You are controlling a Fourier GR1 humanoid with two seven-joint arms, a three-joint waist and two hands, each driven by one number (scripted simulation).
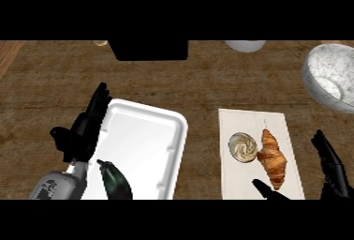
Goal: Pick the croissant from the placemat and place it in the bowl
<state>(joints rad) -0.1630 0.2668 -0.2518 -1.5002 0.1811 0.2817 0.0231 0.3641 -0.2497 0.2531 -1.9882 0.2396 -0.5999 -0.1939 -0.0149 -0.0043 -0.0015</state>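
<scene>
The golden-brown, ridged croissant (272, 158) lies lengthwise on the pale rectangular placemat (243, 123), toward its right half, one pointed tip aimed up the counter and the other down toward the near edge. Just at its left, touching or all but touching its side, sits a small round cream-coloured swirled pastry (242, 146), also on the placemat. The black right hand (330, 165) comes in at the lower right, fingers straight and spread apart, holding nothing: the long fingers run up just off the placemat's right edge, while the thumb (265, 190) pokes in over the placemat's near end, right beside the croissant's lower tip. The croissant lies between the two, not gripped. Up at the far right, well apart from the placemat, the grey-and-white marbled bowl (325, 74) sits partly cut off by the edge of the view. Over to the left, a white rectangular tray with rounded corners (174, 136) rests on the brown woodgrain counter (200, 79), with a dark green elongated vegetable (114, 180) lying at its near end. The black left hand (81, 131) rests along the tray's left rim, fingers straight and pointing up the counter, clamped on nothing. At the far edge stand a black box (151, 49) and a pale round object (245, 45).
</scene>
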